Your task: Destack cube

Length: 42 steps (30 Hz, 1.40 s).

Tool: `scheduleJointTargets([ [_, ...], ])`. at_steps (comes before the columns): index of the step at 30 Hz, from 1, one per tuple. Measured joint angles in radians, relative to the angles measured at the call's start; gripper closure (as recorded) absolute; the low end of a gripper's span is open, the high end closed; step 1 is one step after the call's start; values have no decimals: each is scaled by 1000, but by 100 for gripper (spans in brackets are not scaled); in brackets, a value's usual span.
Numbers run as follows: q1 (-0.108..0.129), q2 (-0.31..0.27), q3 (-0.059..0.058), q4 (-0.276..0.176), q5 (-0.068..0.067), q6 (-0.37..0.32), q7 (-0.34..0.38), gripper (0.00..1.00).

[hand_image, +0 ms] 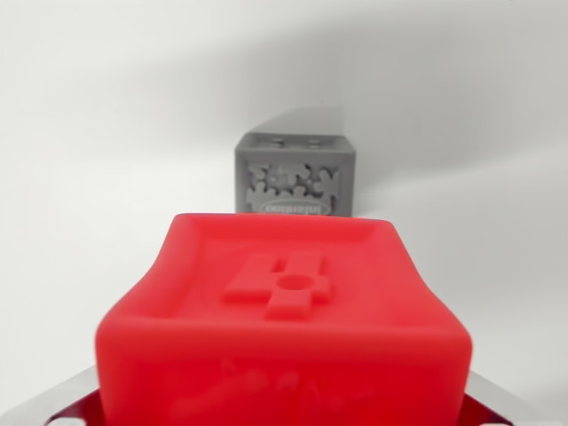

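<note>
- red cube (288, 328) fills the lower half of the wrist view, very close to the camera, its recessed top face with a raised emblem and a round hole turned toward the lens
- grey cube (295, 174) sits further off on the white surface (106, 177), above the red one in the picture, and looks apart from it; the red top edge overlaps the grey cube's base in the frame, so actual contact cannot be ruled out from this angle
- gripper (284, 413): only shiny metal slivers of the fingers (62, 399) show at the bottom left and bottom right corners, flanking the red cube; judged to be clamped on the red cube given how close and centred it sits, but the contact surfaces are hidden, so i cannot tell for certain
- progress, as a judgement: the two cubes do not read as a stack here, so the separation appears done or nearly done
- left, as a judgement: whether the red cube is carried or already resting on the surface is not visible, its underside being out of frame; set-down and letting go may remain
- surroundings: plain white surface and backdrop, soft shadow behind the grey cube, nothing else visible
- obstruction: the grey cube is the only thing near; a set-down spot beside it needs to stay off it; otherwise the way looks free
</note>
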Motion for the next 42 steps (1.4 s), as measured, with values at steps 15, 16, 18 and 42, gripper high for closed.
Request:
scheduleJointTargets([
  [15,0,-70,0,23,0,-93,0,100],
  [16,0,-75,0,25,0,-98,0,100],
  [18,0,-82,0,24,0,-101,0,100],
  [42,-23,-112,-13,-105,5,-12,2,100],
])
